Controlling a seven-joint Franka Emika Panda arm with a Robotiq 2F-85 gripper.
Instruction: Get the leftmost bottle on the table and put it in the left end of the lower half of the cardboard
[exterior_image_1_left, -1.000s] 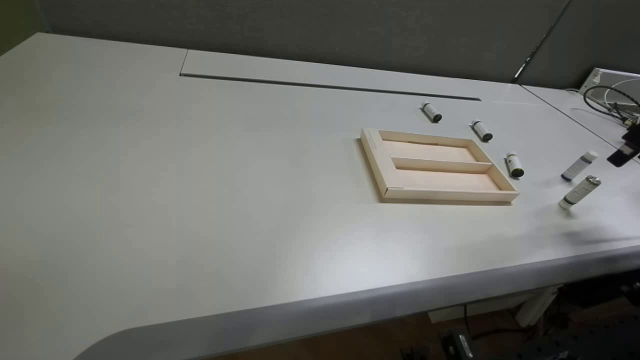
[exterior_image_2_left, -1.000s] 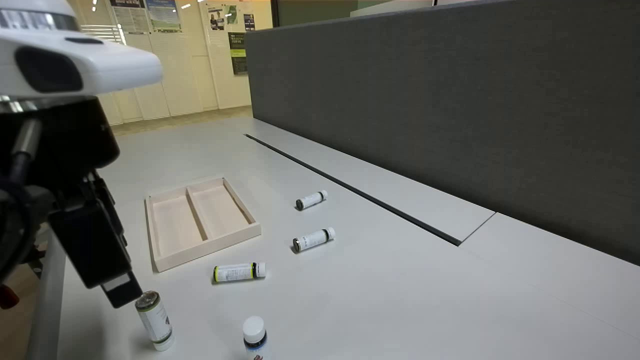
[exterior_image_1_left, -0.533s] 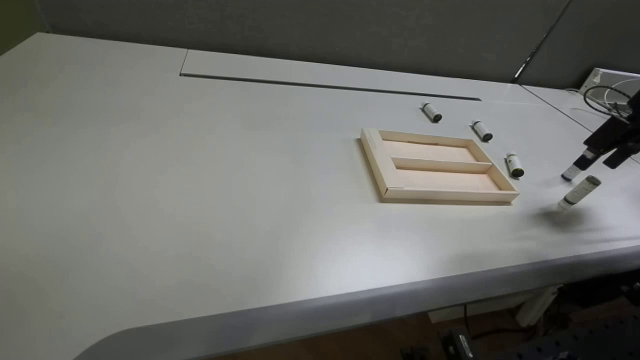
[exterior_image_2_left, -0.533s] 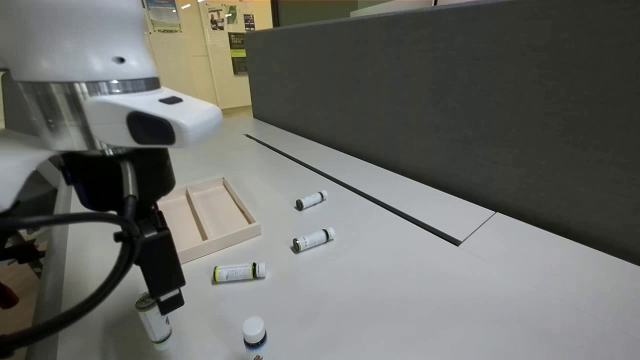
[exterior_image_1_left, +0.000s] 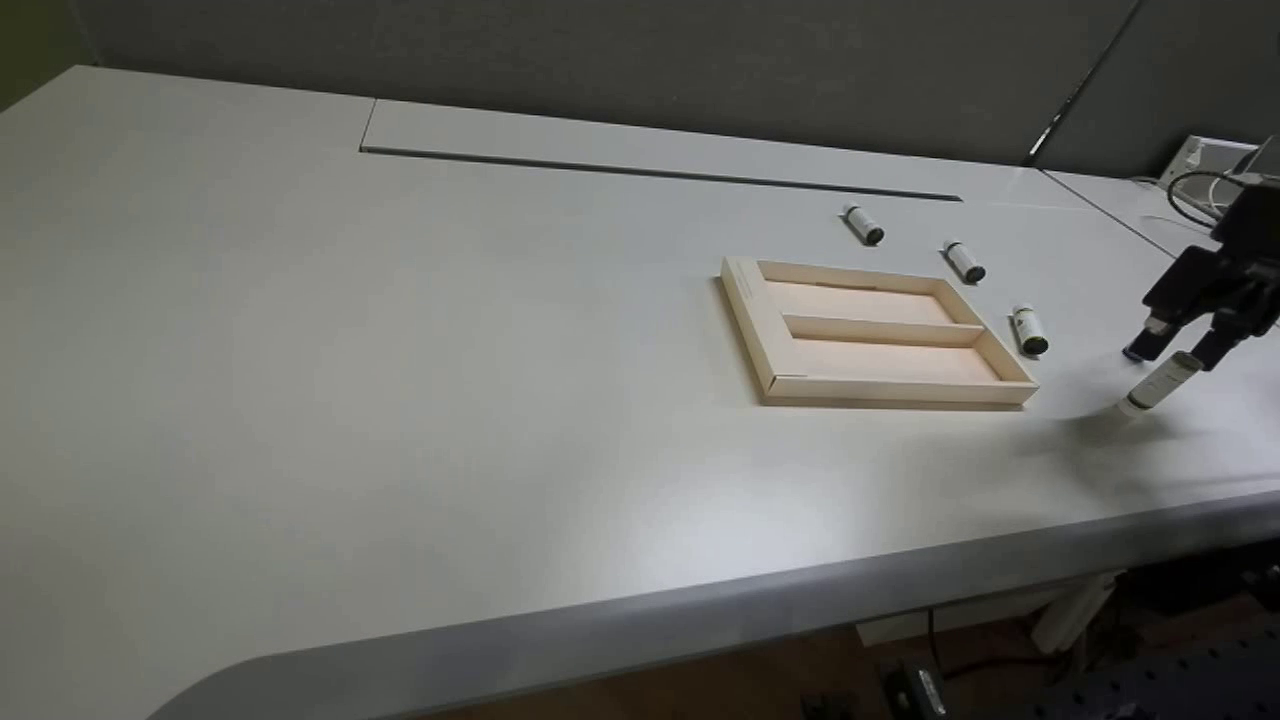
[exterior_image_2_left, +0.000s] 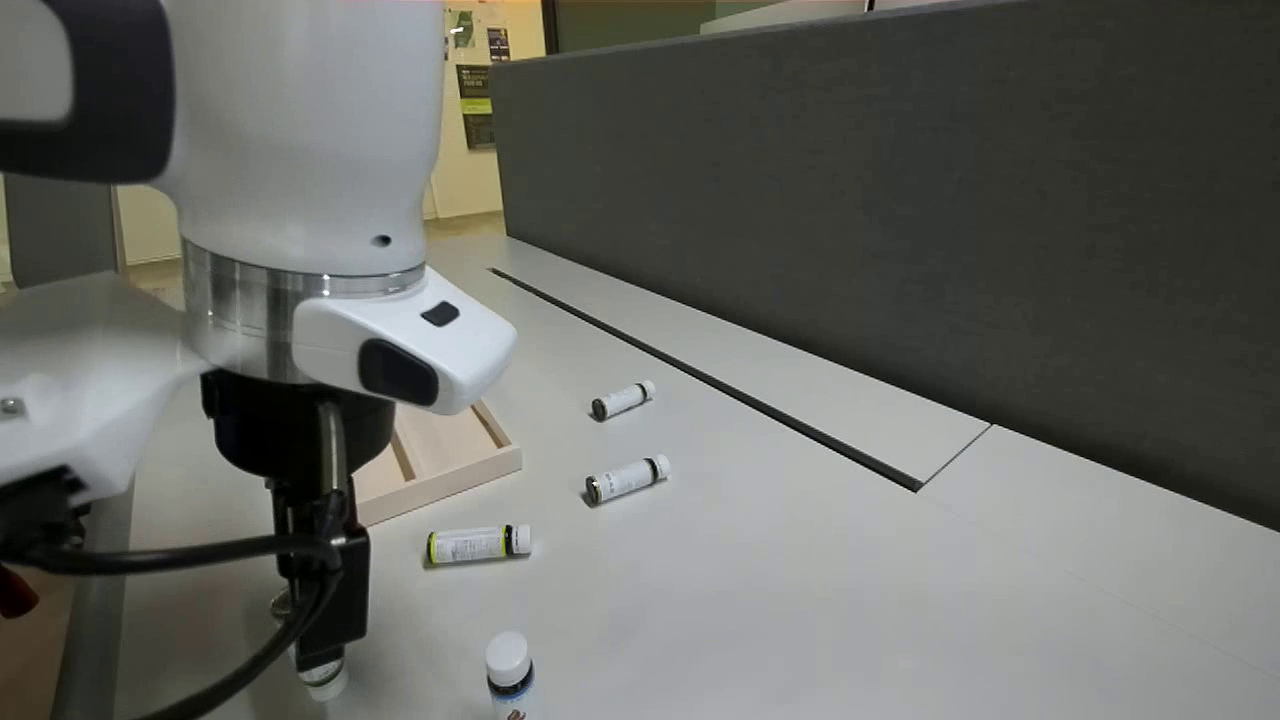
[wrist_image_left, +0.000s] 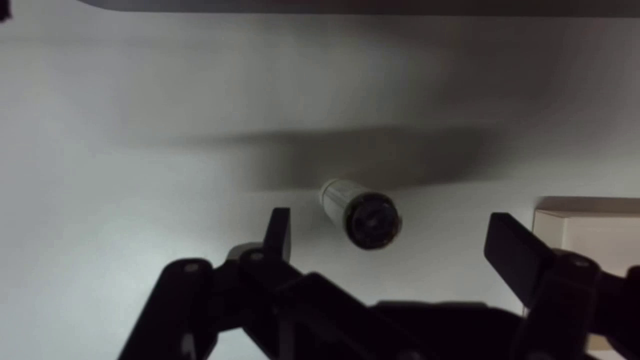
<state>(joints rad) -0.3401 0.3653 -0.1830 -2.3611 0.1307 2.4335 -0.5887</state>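
Jaws spread wide, with a gap on either side, frame in the wrist view a cap-down bottle (wrist_image_left: 360, 215) standing on the bench (exterior_image_1_left: 480, 380); the exterior views show a cap-up bottle (exterior_image_2_left: 510, 675) near it, three lying bottles (exterior_image_2_left: 626, 481) farther out, and the cardboard (exterior_image_1_left: 768, 325) close to those three.

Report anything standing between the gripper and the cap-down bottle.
Nothing visible does. In the wrist view, the cap-down bottle shows within the gap of the open gripper, with no other object between.
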